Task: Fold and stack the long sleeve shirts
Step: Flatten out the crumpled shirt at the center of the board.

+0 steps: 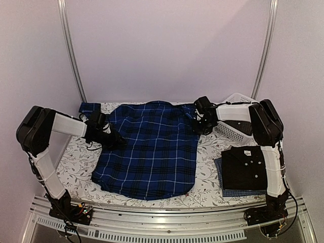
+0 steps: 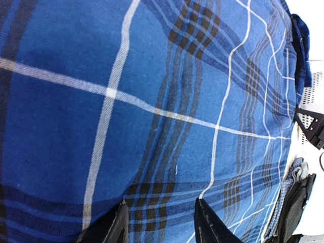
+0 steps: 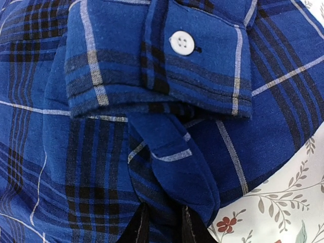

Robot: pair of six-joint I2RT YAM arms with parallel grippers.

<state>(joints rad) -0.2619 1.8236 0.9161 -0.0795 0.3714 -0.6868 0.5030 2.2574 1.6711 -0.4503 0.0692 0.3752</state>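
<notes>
Cloth of the dark blue plaid shirt [image 1: 152, 152] lies spread flat between the two grippers. A narrow sleeve fold runs down between the right gripper [image 3: 162, 212] fingers [image 3: 139, 228], which are opening and no longer pinch it. Just beyond them lies the cuff [image 3: 167, 66] with its white button [image 3: 182, 43]. The left gripper [image 2: 159, 207] hangs over the shirt's opposite edge, fingers [image 2: 212, 228] released and apart, with flat plaid under them. To the right of the right fingers, the black shirt [image 1: 245, 169] sits folded on the fine blue check shirt [image 1: 238, 193], near the white basket [image 1: 233, 129], on the flowered table [image 1: 76, 167].

The plaid shirt's [image 3: 101, 152] buttoned cuff [image 3: 202, 76] lies above a fold loose between the fingers [image 3: 137, 230].
</notes>
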